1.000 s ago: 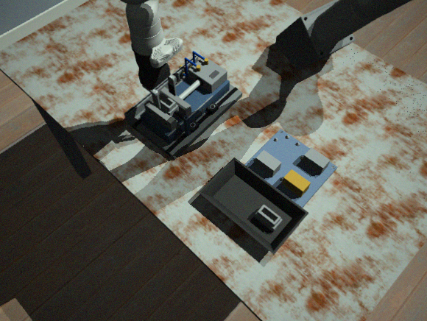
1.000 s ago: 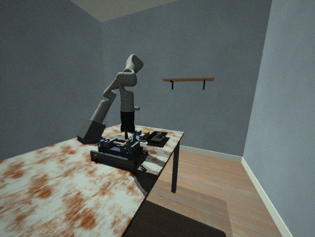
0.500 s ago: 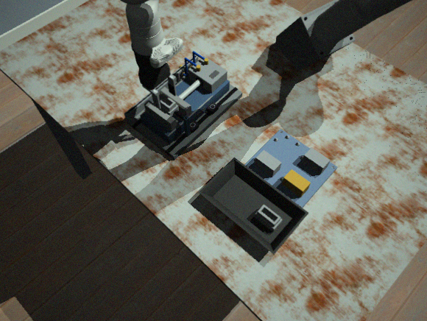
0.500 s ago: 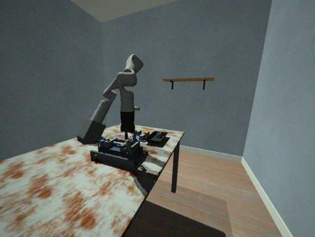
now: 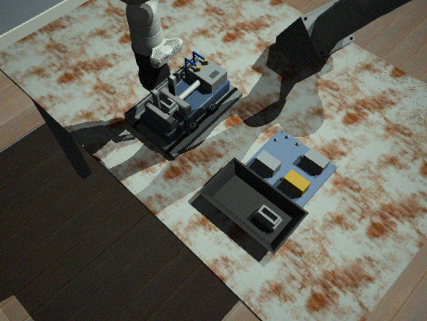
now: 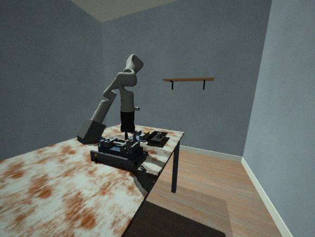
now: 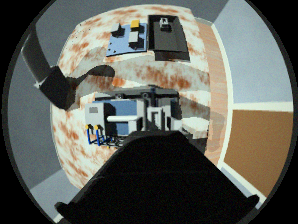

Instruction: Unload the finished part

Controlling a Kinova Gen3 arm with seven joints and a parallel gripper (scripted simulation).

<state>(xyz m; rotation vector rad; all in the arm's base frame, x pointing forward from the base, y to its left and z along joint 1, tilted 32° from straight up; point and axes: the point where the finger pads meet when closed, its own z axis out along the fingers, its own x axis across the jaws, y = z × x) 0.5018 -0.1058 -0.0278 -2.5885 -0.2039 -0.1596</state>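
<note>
The vise (image 5: 191,110) (image 6: 119,150) (image 7: 127,117) stands on the table at the back left. A grey block with a pale-rimmed pocket (image 5: 168,104) sits between its jaws. My gripper (image 5: 163,89) (image 6: 126,133) is open and empty; it hangs straight down just over the vise, with its fingers on either side of that block's place. The dark outfeed tray (image 5: 232,195) (image 6: 156,135) (image 7: 169,43) lies to the right front. Another pocketed grey part (image 5: 269,217) (image 7: 162,24) lies flat in its right corner, pocket up.
A blue fixture plate (image 5: 291,152) (image 7: 120,46) lies behind the tray with two grey blocks (image 5: 269,162) (image 5: 317,158) and a yellow block (image 5: 297,181). The arm's base (image 5: 298,40) stands at the back. The table edge runs along the front left.
</note>
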